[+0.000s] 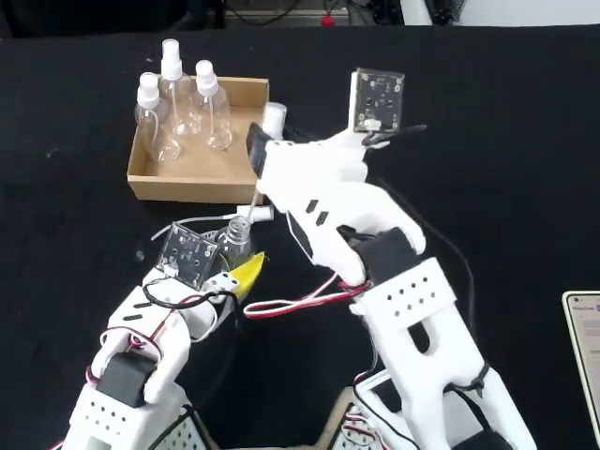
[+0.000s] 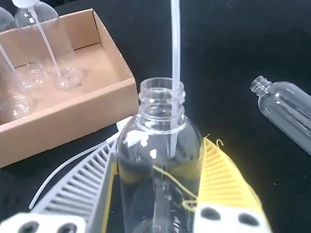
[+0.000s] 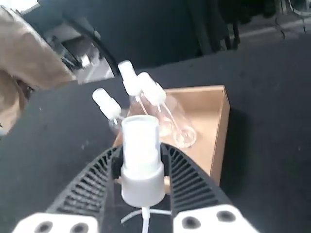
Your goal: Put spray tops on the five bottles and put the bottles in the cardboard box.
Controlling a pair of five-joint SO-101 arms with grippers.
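At the left of the desk [image 1: 66, 244] the cardboard box [image 1: 178, 185] holds three capped bottles [image 1: 183, 108], all upright. Just in front of it the left tool [image 2: 158, 187] is closed around the body of an open bottle [image 2: 160, 141], which stands upright between its white and yellow fingers. To the right, the right tool [image 3: 141, 158] is clamped on a spray top [image 3: 141, 145], whose dip tube [image 2: 174, 53] already reaches down through the bottle's neck. The step in hand looks to be seating this top. I judge it best lowered straight along the tube's line, with the bottle steady and plumb, so the collar meets the threads squarely and the thin tube does not bend against the rim. It should then be turned or pressed home before release. A fifth bottle [image 2: 286, 109] lies uncapped on its side on the desk nearby. In the high view the right arm leaves the open neck in sight, and the collar still stands well above the rim. A pale flat thing [image 1: 583, 342] at the right edge is cut off.
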